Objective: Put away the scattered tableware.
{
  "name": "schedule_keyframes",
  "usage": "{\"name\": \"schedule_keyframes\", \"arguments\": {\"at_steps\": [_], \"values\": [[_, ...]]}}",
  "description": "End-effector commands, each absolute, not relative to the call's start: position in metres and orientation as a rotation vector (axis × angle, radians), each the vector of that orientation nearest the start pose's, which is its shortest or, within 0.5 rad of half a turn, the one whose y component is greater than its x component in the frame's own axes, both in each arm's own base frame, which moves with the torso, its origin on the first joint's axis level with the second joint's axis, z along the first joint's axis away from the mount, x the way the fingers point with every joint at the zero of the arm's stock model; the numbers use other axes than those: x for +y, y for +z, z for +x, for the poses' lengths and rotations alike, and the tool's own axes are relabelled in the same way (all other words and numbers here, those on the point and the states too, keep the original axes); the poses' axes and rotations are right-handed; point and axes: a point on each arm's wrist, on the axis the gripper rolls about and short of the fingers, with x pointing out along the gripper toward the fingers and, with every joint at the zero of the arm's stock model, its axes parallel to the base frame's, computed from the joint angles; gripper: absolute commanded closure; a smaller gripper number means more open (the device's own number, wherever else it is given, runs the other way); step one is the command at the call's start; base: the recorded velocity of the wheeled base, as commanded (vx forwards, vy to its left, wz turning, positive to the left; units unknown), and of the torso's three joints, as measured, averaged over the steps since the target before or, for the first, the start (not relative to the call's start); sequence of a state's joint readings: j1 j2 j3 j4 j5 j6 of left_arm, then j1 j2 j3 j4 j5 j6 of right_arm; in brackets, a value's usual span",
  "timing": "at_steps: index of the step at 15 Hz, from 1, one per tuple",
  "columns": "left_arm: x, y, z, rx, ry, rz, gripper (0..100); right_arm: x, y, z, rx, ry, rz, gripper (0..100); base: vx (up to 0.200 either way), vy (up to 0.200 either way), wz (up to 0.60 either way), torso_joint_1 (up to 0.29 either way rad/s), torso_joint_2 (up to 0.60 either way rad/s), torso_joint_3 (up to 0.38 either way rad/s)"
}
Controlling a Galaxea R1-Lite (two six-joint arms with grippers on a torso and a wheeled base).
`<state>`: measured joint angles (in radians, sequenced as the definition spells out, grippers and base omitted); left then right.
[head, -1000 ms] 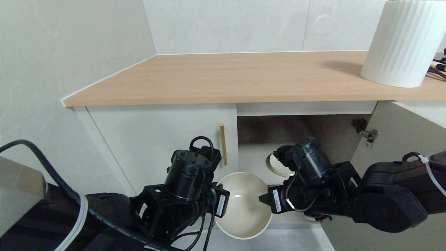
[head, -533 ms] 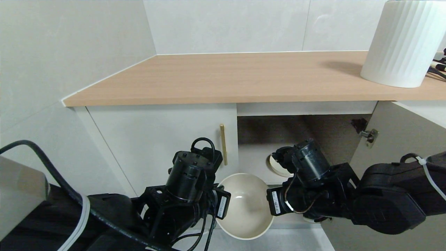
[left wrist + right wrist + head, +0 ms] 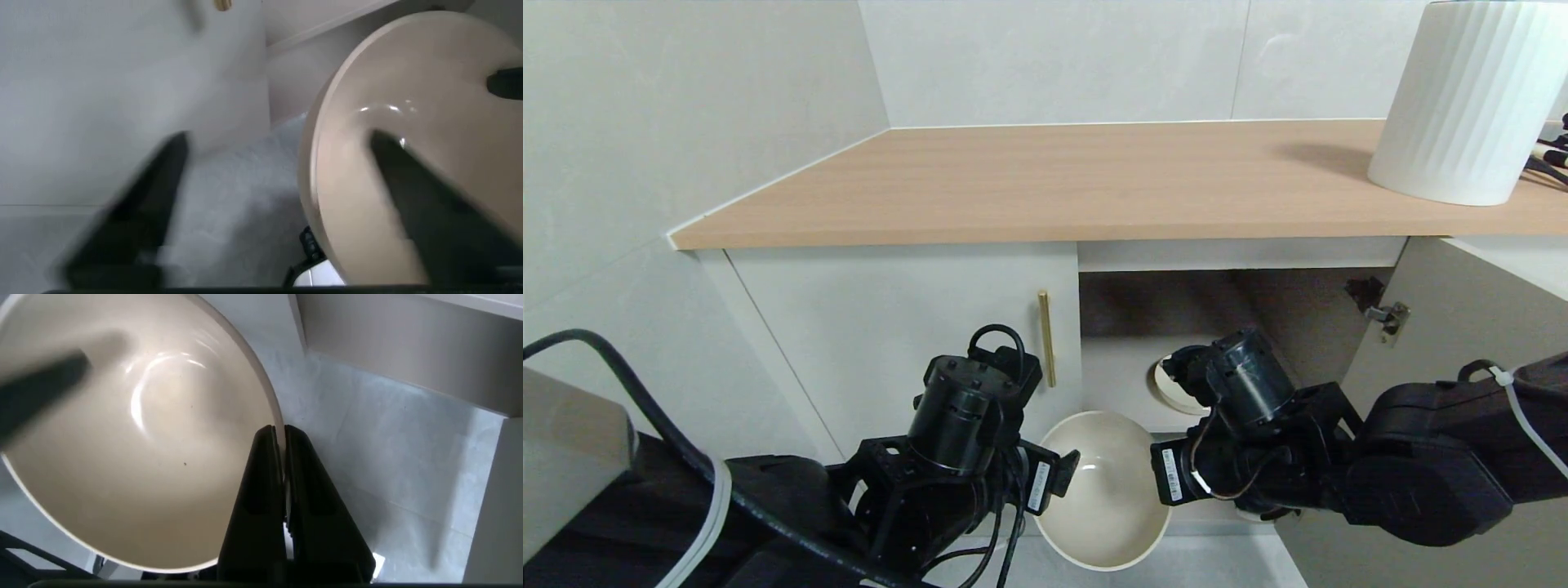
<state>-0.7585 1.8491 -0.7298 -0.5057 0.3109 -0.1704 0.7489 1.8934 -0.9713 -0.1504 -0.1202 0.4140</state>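
We see the right gripper (image 3: 282, 437) pinched tight on the rim of the cream bowl (image 3: 1107, 498), holding it low before the open cabinet (image 3: 1241, 302), above the grey floor (image 3: 1225, 565). The left gripper (image 3: 278, 143) gapes wide astride the opposite rim. White stickers (image 3: 1168, 483) on both grippers carry print too small to read.

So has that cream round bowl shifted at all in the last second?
Yes, slightly: the cream round bowl has sunk and drifted right, away from the brass cabinet handle.
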Motion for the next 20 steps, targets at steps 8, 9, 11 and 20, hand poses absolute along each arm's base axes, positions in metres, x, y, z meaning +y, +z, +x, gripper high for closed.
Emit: {"name": "schedule_keyframes", "arguments": {"at_steps": [8, 9, 11, 20], "values": [[-0.204, 0.116, 0.231, 0.510, -0.369, 0.119, 0, 0.148, 0.089, 0.354, 0.771, -0.049, 0.317, 100, 0.000, 0.000, 0.00, 0.000, 0.00, 0.000], [-0.204, 0.117, 0.231, 0.505, -0.370, 0.116, 0, 0.147, 0.091, 0.356, 0.761, -0.061, 0.340, 100, 0.000, 0.000, 0.00, 0.000, 0.00, 0.000], [-0.204, 0.116, 0.231, 0.506, -0.368, 0.116, 0, 0.142, 0.094, 0.365, 0.720, -0.124, 0.377, 100, 0.000, 0.000, 0.00, 0.000, 0.00, 0.000], [-0.203, 0.120, 0.235, 0.472, -0.362, 0.094, 0, 0.125, 0.058, 0.413, 0.617, -0.235, 0.418, 100, 0.000, 0.000, 0.00, 0.000, 0.00, 0.000]]}}
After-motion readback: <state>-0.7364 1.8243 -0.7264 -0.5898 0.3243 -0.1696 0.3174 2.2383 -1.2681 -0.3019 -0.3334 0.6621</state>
